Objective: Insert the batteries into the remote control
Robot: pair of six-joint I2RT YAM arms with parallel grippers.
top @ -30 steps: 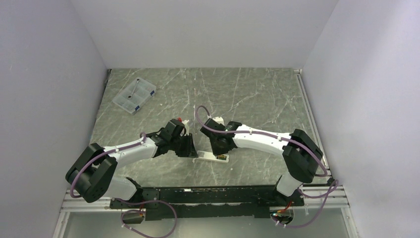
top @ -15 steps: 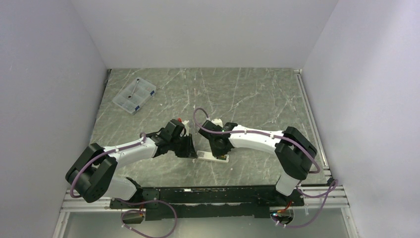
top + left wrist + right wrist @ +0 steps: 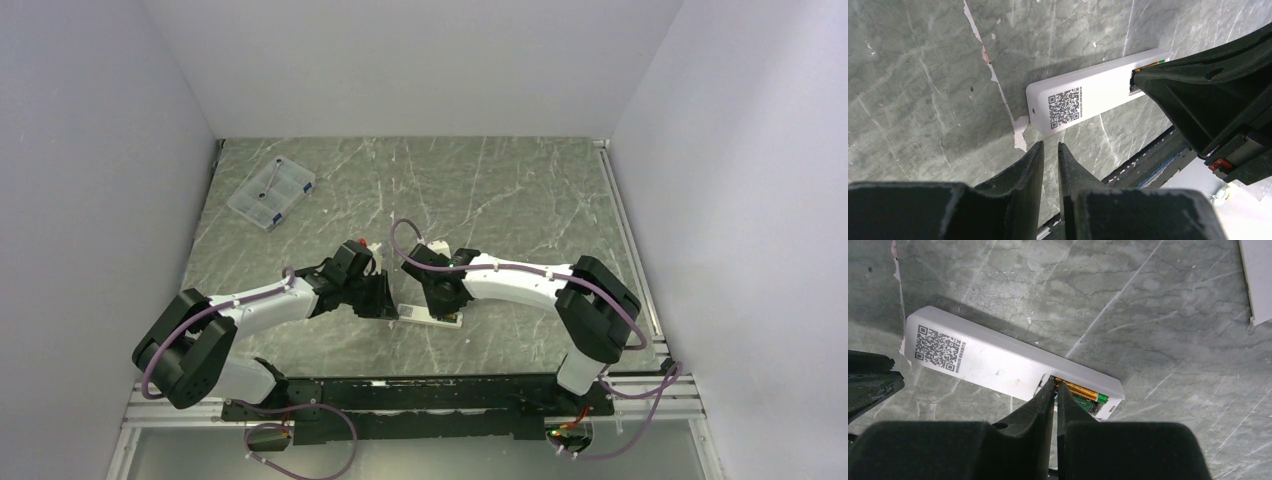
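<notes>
The white remote control [image 3: 428,317] lies face down on the marble table, a QR label on its back [image 3: 940,348]. Its battery compartment is uncovered at one end, and both batteries lie inside: the copper-orange one [image 3: 1080,389] and the dark green one [image 3: 1087,402]. My right gripper [image 3: 1055,381] is shut, its tips resting at the inner end of the compartment against the orange battery's end. My left gripper [image 3: 1050,145] hovers just off the remote's QR end [image 3: 1065,106], its jaws a narrow gap apart with nothing between them.
A flat white cover piece [image 3: 1260,275] lies on the table beyond the remote. A clear plastic box [image 3: 271,192] sits at the far left. The black mounting rail [image 3: 1148,160] runs along the near edge. White walls enclose the table on three sides.
My right arm has shifted a little left and down onto the remote's open end, and its jaws have closed slightly. The left arm has stayed still.
</notes>
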